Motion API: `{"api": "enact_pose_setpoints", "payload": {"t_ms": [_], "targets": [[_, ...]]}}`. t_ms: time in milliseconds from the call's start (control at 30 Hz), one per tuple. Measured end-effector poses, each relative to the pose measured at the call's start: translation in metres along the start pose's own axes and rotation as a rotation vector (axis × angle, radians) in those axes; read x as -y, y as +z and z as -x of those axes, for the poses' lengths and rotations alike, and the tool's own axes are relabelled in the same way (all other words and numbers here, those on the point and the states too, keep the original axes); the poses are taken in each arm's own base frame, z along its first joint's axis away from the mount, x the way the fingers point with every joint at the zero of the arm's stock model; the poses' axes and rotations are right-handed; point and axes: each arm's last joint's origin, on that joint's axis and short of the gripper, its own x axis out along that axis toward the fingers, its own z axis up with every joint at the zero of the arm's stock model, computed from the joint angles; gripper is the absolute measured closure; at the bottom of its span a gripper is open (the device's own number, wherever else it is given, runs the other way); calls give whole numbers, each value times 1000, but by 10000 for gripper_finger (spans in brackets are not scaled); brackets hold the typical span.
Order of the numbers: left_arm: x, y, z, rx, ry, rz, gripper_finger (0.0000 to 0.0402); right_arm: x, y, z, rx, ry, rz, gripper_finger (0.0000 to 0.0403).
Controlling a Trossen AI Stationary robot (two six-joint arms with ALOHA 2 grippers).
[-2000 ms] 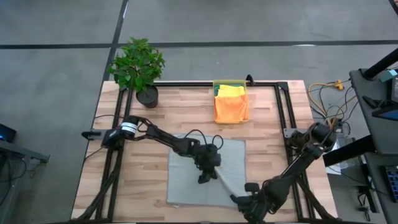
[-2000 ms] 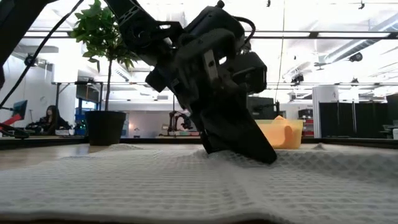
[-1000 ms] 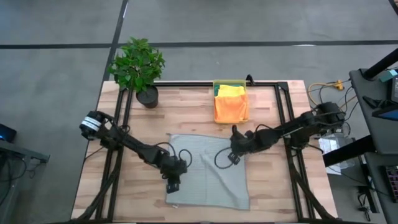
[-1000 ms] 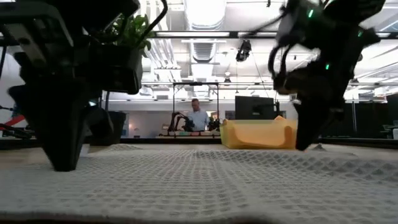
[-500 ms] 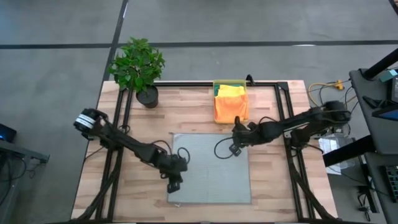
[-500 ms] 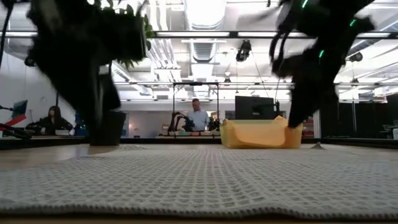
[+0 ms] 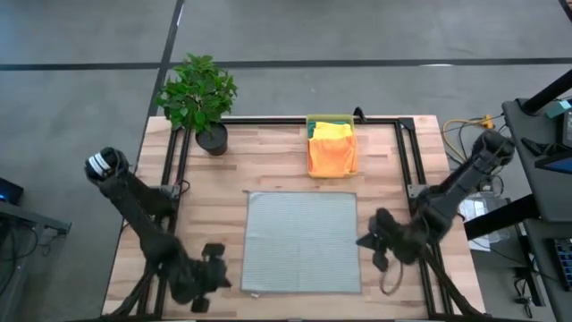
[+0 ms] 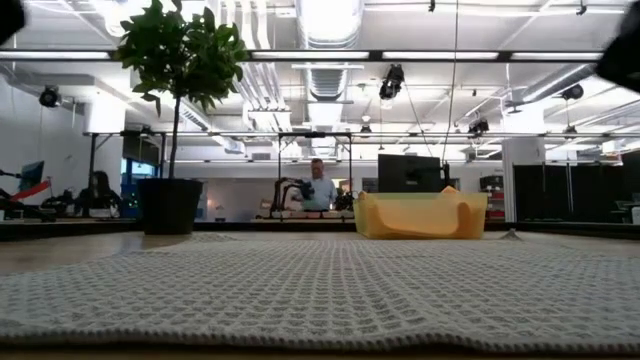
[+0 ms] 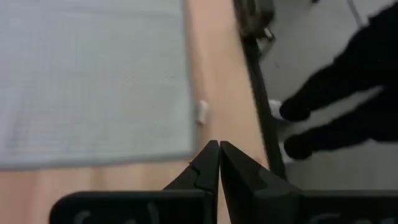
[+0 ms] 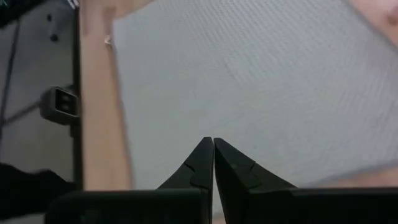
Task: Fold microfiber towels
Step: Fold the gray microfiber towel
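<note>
Left gripper [image 7: 204,288] sits lower left in the high view, off the towel's left edge, fingers clenched on nothing; its wrist view shows both fingers [image 9: 208,163] pressed tip to tip over bare wood just past the cloth's edge. Right gripper [image 7: 374,243] sits right of centre in the high view, just beside the towel's right edge, also clenched and empty; its own fingers [image 10: 203,158] meet over the grey weave.

Light grey towel [image 7: 303,241] lies flat and square mid-table, no fold in it, no gripper touching it. In the low view it fills the lower half of the frame as a smooth waffle sheet [image 8: 320,290].

Yellow bin [image 7: 331,121] at upper centre of the high view holds the orange towel [image 7: 331,156], draped over its near wall, and the yellow towel [image 7: 332,131] on top. Potted plant [image 7: 198,97] upper left.

Step, as I read it: spreading looks done, first fold not begun. The next move likely calls for both grippers to open, pinch two corners along one edge, and carry that edge across to the opposite one, keeping the edges aligned.
</note>
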Motion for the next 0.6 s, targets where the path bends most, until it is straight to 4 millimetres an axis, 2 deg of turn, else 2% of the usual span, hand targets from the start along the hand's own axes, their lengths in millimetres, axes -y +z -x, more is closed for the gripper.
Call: {"api": "enact_pose_setpoints", "payload": {"t_ms": [167,300,433,600], "targets": [[19,-14,-26,-119,-28,-37,402,-12,-28,3,10,-15,-117,394],[18,-26,-52,-252,-77,-87,387,-19,-45,-4,-29,-37,-181,394],[19,-25,-65,-236,-116,-106,332,-27,-55,-11,-69,-52,-199,394],[15,-18,-70,-183,-75,-111,223,-41,-58,-18,-102,-58,-188,394]]}}
